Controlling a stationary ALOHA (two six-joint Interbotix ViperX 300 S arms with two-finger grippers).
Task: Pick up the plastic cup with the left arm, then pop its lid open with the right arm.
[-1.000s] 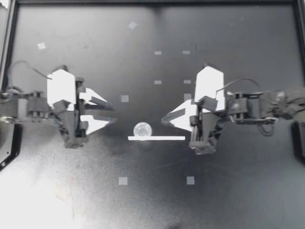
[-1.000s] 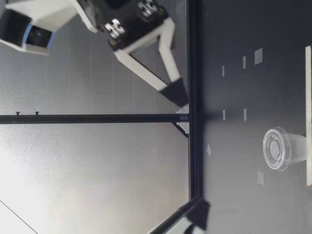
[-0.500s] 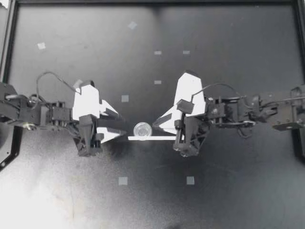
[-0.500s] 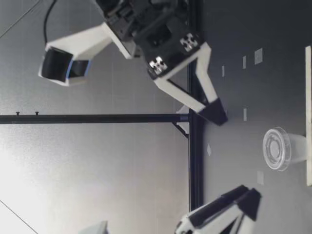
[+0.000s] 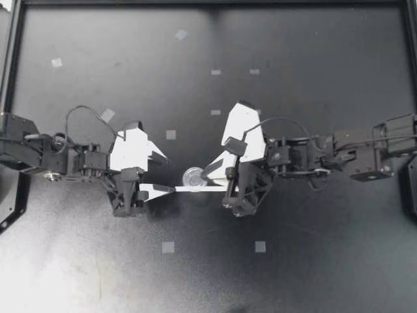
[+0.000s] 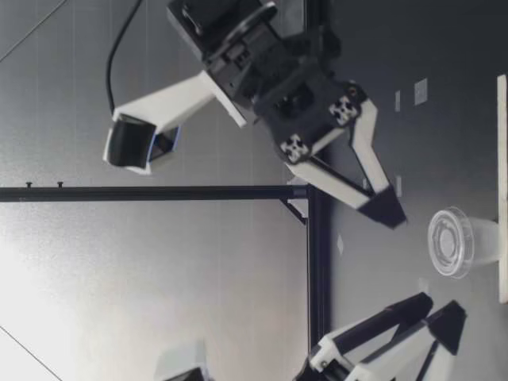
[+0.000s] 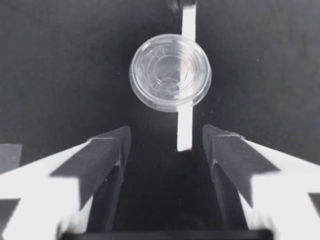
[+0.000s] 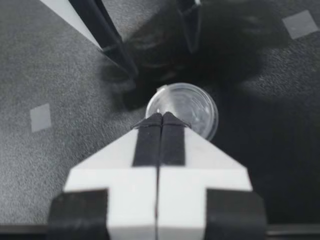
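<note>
Clear cup (image 5: 193,176) stands mid-bench, touching the white strip (image 5: 195,189), well away from the bench (image 5: 313,261) edges. My left hand (image 5: 163,173) gapes wide just short of it. My right hand (image 5: 206,175), fingers pressed together, hovers by its rim.

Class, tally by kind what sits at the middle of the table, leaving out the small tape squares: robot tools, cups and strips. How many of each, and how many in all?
Tools: 2 (left tool, right tool)
Cups: 1 (clear lidded cup)
Strips: 1 (white strip)
Total: 4
</note>
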